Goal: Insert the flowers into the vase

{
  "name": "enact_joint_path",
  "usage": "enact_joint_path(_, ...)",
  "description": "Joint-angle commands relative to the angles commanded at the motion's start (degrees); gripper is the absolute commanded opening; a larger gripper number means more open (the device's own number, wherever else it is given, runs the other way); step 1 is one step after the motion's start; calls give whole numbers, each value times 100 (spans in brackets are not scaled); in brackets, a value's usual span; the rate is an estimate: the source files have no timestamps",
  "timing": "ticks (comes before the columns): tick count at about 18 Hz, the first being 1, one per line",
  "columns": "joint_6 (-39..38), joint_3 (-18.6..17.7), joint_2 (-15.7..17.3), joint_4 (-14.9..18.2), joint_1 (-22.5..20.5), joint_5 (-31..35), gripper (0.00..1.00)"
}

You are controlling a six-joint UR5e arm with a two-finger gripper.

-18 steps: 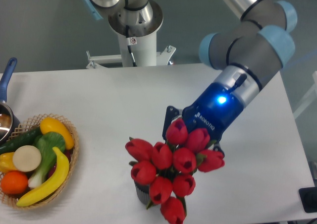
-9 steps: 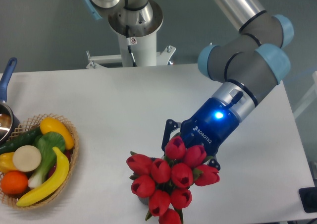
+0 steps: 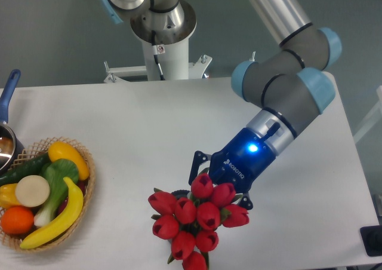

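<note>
Looking through the fixed camera, we are seeing the flowers bunched just below-left of the gripper, their blooms hiding its fingertips, so we cannot tell its grip. They are sitting over the vase, whose dark rim is peeking out behind them.

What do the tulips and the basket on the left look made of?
The flowers: likely artificial, plastic or fabric; the blooms are uniform, smooth and evenly red. The basket: woven wicker or similar, tan, with a visible weave along its rim.
</note>
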State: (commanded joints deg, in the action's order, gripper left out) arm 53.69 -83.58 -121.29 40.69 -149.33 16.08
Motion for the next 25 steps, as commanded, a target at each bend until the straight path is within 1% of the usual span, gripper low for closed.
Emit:
enact_joint_path(5,361,-290,-53,0,35,0,23)
enact_joint_path(8,616,-457,-97,0,26,0,24)
enact_joint_path(9,651,-501,-88,0,26,0,26)
enact_joint_path(12,669,-633,-79,0,9,9,27)
enact_joint_path(13,704,-668,-79,0,-9,9,29)
enact_joint_path(14,730,-703,-71,0,-17,0,35)
enact_joint_path(15,730,-739,-70,0,-52,9,38)
enact_joint_path(16,730,-765,-62,0,-61,9,40)
enact_joint_path(17,730,-818,-53,0,-105,9,44)
enact_joint_path(19,722,-923,-18,0,-193,9,57)
enact_joint_path(21,722,-1046,43,0,-237,17,73)
enact_joint_path(22,722,-1108,70,0,-307,35,78)
enact_joint_path(23,722,-1169,105,0,-351,113,85)
enact_joint_path(25,722,-1336,306,0,-421,481,96)
